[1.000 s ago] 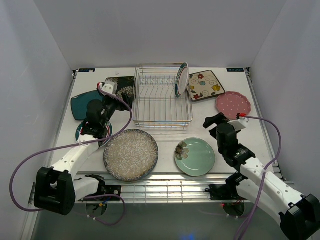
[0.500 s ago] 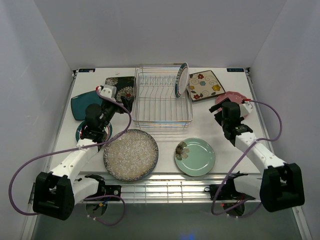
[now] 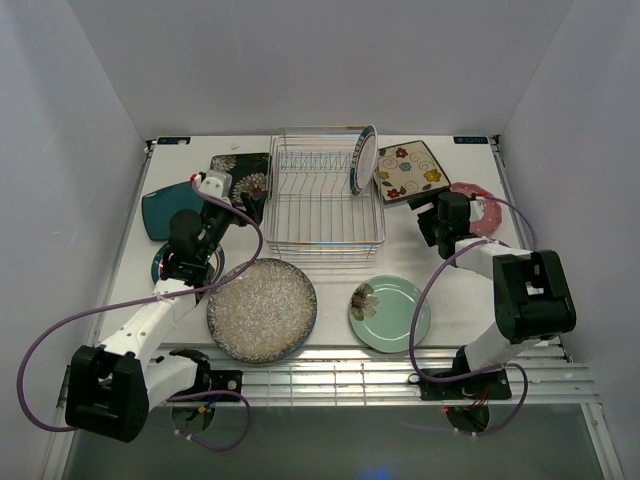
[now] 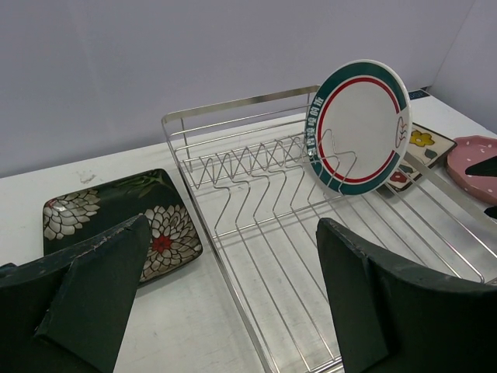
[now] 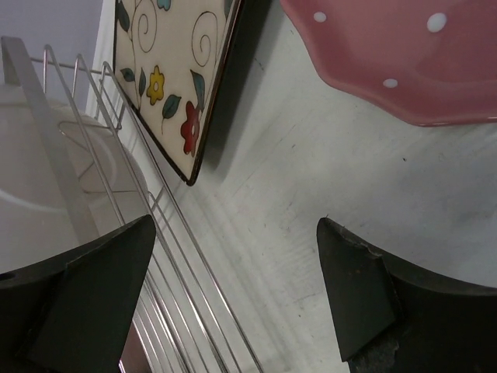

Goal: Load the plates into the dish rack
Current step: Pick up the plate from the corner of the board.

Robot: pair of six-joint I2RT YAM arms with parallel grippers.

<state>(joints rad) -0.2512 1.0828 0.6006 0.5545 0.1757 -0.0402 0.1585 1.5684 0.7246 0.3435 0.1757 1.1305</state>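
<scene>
The silver wire dish rack [image 3: 325, 205] stands at the back middle with one white teal-rimmed plate [image 3: 362, 160] upright in its right end. My left gripper [image 3: 247, 205] is open and empty, just left of the rack beside the black floral square plate [image 3: 243, 172]. The left wrist view shows the rack [image 4: 256, 194], the upright plate [image 4: 359, 128] and the open left gripper [image 4: 233, 303]. My right gripper [image 3: 430, 218] is open and empty over bare table between the cream floral square plate [image 3: 410, 170] and the pink dotted plate [image 3: 482, 208]. Both show in the right wrist view [image 5: 175, 70] [image 5: 411, 54].
The grey speckled plate [image 3: 262, 308] and the mint green floral plate [image 3: 390, 313] lie in front of the rack. The teal plate [image 3: 160, 208] lies at the far left. A second teal-rimmed plate [image 3: 160, 266] lies partly under my left arm. White walls enclose the table.
My right arm has moved further back and lower, its gripper now between the cream and pink plates. My left arm has barely moved.
</scene>
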